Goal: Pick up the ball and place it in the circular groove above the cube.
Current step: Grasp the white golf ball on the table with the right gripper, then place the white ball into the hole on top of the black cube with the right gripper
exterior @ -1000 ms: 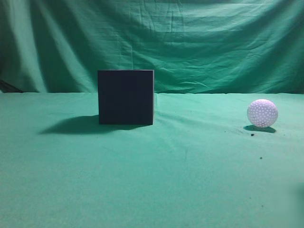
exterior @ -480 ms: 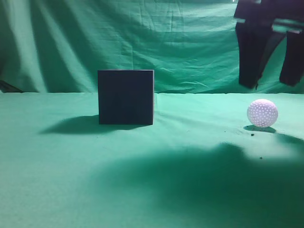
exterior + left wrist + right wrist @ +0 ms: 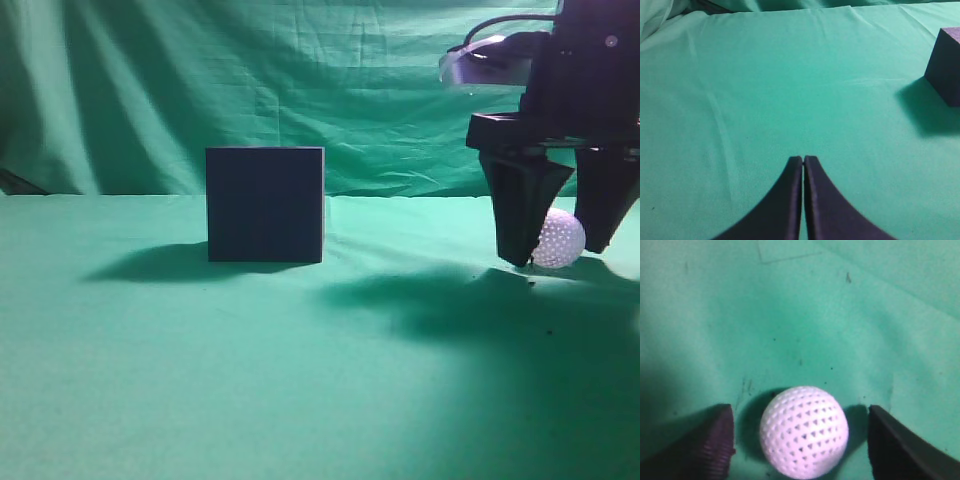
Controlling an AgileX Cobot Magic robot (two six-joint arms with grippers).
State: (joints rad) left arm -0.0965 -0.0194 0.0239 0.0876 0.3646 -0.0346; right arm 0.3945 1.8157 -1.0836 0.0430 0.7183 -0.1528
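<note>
Item: small white, faintly lilac dimpled ball (image 3: 559,240). Location: right side of the green cloth-covered counter (image 3: 300,380), resting on the cloth. Seen from the right wrist view, the ball (image 3: 803,431) lies between the two dark fingers (image 3: 710,445), with a strip of green cloth showing on either side of it; neither finger touches it.

Item: right tool (image 3: 558,230), black, two-fingered. State: spread wide, lowered around the ball with one finger to each side and fingertips near the cloth. In the exterior view the left-hand finger overlaps the ball's edge. A grey housing and a cable sit at the top of the arm above it.

Item: plain matte, very dark navy cube (image 3: 265,205). Location: left of centre on the counter, well apart from the ball, upright with sharp edges and a shadow falling to its left. Its top face is not visible from the exterior view. One corner of the cube (image 3: 946,65) shows at the right edge of the left wrist view.

Item: left tool (image 3: 803,162), dark, two-fingered. State: pressed together, tips meeting, holding nothing, over bare green cloth to the side of the cube.

Item: green draped backdrop (image 3: 300,80), creased, behind the counter.
</note>
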